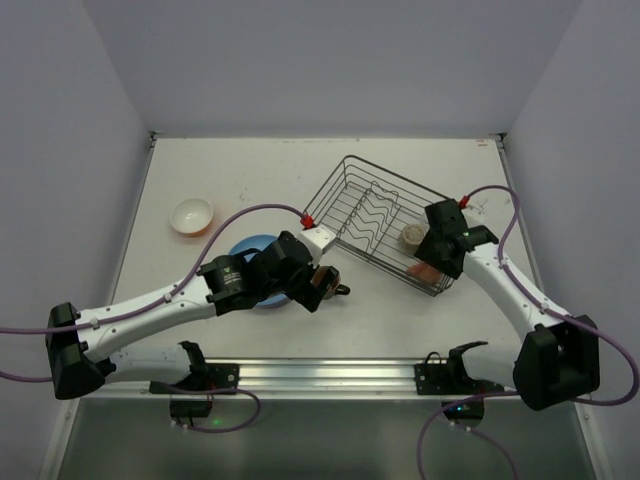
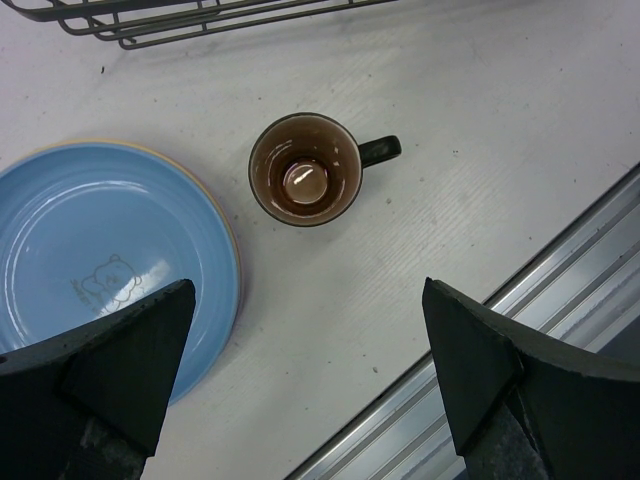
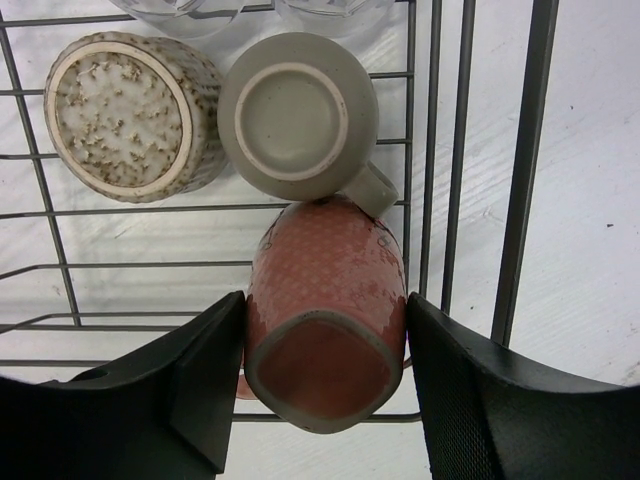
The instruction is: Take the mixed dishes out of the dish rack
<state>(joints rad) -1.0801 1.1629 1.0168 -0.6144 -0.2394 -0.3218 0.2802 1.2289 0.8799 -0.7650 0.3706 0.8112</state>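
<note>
And here we are over the black wire dish rack (image 1: 375, 215), where the right pincer (image 3: 325, 335) sits around the pink glazed ceramic mug (image 3: 325, 290). Its two black fingers (image 3: 200, 390) press against either side of the body, and we call that a grip. The mug rests in the near right corner of the rack, base turned up toward the wrist camera. Just behind it, touching or nearly so, are a grey-olive cup with a handle (image 3: 297, 115) and a speckled cream cup (image 3: 120, 115), both bottom-up, so we judge a straight lift is called for, no sideways swing. This mug looks stiff, fairly hefty for its size and slippery with glaze, and it would chip against the wires. Holding across the body, as now, seems the sound place, since we cannot make out its handle clearly. On the other side, the left pincer (image 2: 305, 370) hangs wide apart and holds nothing above the white desk (image 2: 500, 150). The brown glossy mug with a dark handle (image 2: 305, 170) stands upright below it, just beside the light blue round plate (image 2: 100, 250). Further left, the orange bowl with a white inside (image 1: 192, 215) sits well apart from the rack. With several pieces in the rack, we reckon the unloading is partway through.
</note>
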